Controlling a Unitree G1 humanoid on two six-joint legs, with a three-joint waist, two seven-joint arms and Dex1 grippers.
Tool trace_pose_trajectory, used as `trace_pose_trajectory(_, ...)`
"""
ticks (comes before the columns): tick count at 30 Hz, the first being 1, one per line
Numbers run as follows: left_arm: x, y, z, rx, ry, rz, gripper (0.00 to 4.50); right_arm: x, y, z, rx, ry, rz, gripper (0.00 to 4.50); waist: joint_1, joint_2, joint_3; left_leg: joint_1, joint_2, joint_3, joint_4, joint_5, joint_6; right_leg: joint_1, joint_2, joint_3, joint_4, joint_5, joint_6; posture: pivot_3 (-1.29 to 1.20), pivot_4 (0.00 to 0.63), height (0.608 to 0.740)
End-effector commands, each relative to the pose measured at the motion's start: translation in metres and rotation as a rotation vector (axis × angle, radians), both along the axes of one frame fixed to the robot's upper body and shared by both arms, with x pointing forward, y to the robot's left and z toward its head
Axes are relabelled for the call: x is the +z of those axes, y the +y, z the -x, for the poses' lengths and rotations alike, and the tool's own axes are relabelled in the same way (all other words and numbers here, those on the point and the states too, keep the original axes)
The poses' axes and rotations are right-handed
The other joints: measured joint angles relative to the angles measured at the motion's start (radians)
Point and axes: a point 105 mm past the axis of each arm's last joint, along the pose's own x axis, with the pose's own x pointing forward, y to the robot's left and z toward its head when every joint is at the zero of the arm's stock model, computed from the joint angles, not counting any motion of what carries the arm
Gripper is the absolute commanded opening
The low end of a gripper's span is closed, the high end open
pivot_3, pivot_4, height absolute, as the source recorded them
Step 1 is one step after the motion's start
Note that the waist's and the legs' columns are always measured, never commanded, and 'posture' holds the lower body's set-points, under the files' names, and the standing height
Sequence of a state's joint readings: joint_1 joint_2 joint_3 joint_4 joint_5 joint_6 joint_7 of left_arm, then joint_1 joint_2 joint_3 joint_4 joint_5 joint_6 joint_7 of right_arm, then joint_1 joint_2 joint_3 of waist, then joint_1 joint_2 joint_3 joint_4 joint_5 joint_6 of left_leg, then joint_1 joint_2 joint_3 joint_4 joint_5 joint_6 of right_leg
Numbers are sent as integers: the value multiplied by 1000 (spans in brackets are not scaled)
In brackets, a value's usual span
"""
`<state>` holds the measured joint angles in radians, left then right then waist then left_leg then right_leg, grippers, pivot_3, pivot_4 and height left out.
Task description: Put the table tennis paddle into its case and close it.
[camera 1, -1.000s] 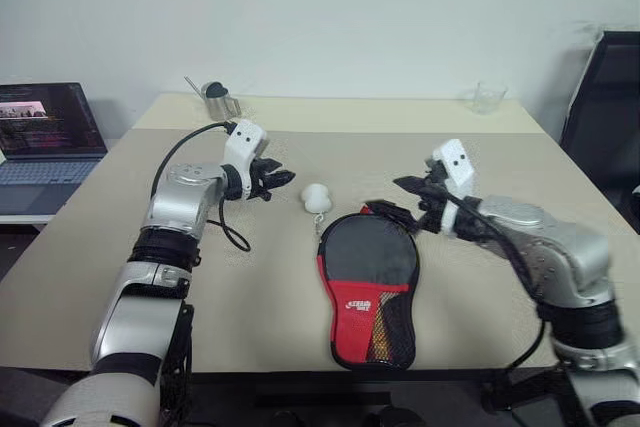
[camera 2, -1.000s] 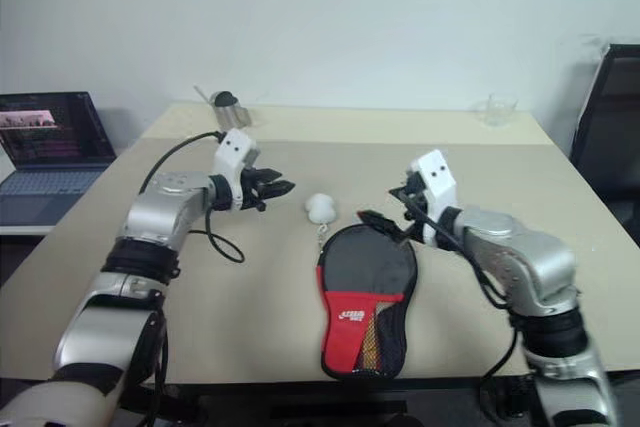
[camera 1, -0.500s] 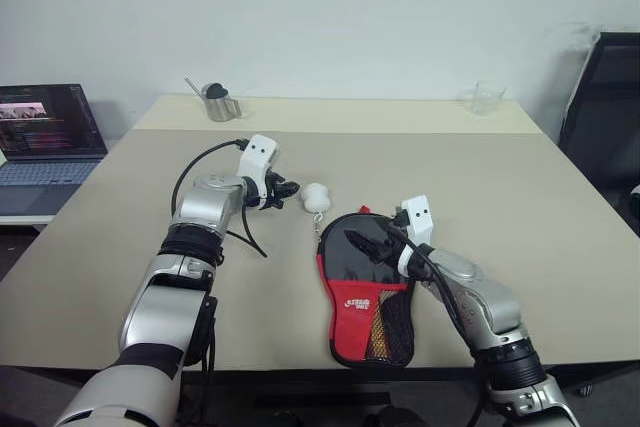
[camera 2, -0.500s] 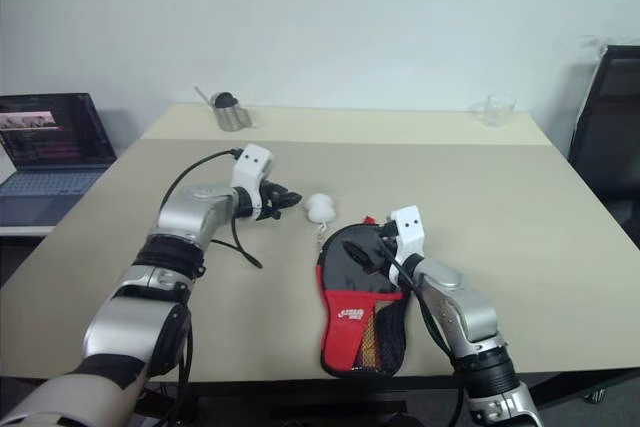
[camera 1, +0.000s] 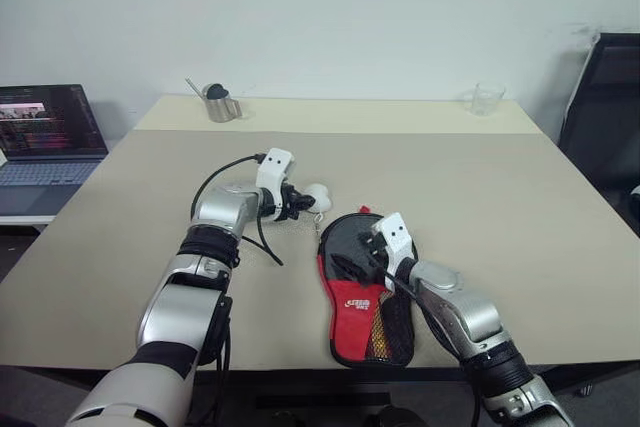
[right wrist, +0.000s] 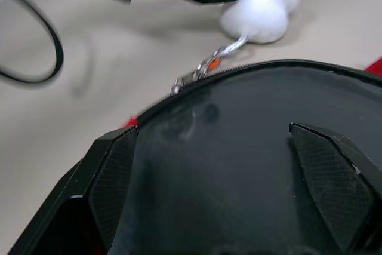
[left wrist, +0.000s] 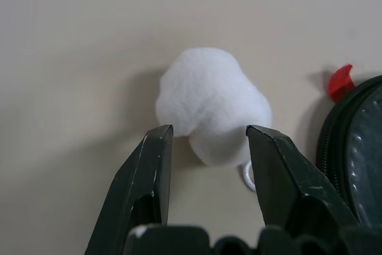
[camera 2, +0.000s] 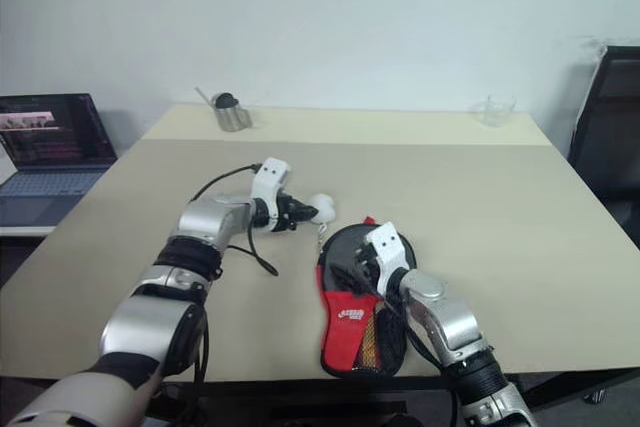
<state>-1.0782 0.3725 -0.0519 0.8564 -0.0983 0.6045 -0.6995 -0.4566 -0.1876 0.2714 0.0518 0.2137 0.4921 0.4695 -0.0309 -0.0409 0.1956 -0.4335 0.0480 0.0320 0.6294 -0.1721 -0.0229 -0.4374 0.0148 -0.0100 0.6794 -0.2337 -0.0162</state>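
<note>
The case (camera 1: 365,292) lies flat near the table's front edge, with a black round top, a red lower part and a mesh pocket. A brown strip, perhaps the paddle's handle (camera 1: 377,331), shows at its lower end; the paddle's face is hidden. A short chain (right wrist: 206,64) links the case's zip to a white fluffy ball (left wrist: 210,103). My left gripper (camera 1: 297,202) is open, its fingertips (left wrist: 156,141) on either side of the ball's near end. My right gripper (right wrist: 210,129) stands wide open just over the case's black top, holding nothing.
A metal cup (camera 1: 220,104) and a clear glass (camera 1: 486,97) stand along the table's far edge. A laptop (camera 1: 45,137) sits on a lower desk to the left. A black chair (camera 1: 605,117) stands at the right.
My right arm has dropped from the right and swung inward over the case's black top. My left gripper has moved right and down to the white ball.
</note>
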Motion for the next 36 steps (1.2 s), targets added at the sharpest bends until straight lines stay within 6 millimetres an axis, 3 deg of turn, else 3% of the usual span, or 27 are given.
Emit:
trace_pose_trajectory(1,20,-10,-5,-21,-52,20,2140,-16,3,3,26,33,59,4469,0,0,0,0,0,0,0,0,0,0,0,0,0,0,0,0,150,740)
trace_pose_trajectory(8,6,-9,-11,50,-2,8,2140,-19,5,0,29,37,64,4469,-2,-2,-2,2,0,0,0,0,0,2,0,0,1,0,0,0,150,740)
trace_pose_trajectory(15,9,-5,-15,78,-36,-24,2140,-20,4,-1,29,39,70,4469,-2,-3,-2,2,0,0,0,0,0,2,0,0,1,0,0,0,150,740)
trace_pose_trajectory(18,12,-5,-15,61,-49,-30,2719,-21,5,-1,30,40,70,4500,-2,-4,-3,3,0,0,0,0,0,2,0,0,1,0,0,0,150,740)
trace_pose_trajectory(23,19,0,-16,84,-62,-31,4444,-22,6,-1,31,47,70,4500,-2,-4,-3,3,0,0,0,0,0,2,0,0,1,0,0,0,150,740)
trace_pose_trajectory(29,15,5,-17,140,-49,-30,4444,-24,4,-3,11,69,49,4500,-2,-4,-3,3,0,0,0,0,0,2,0,0,1,0,0,0,150,740)
trace_pose_trajectory(36,-1,-12,-18,144,-4,22,4444,-25,6,0,28,65,59,4500,0,-7,-5,3,0,0,0,0,0,3,-1,0,1,0,0,0,150,740)
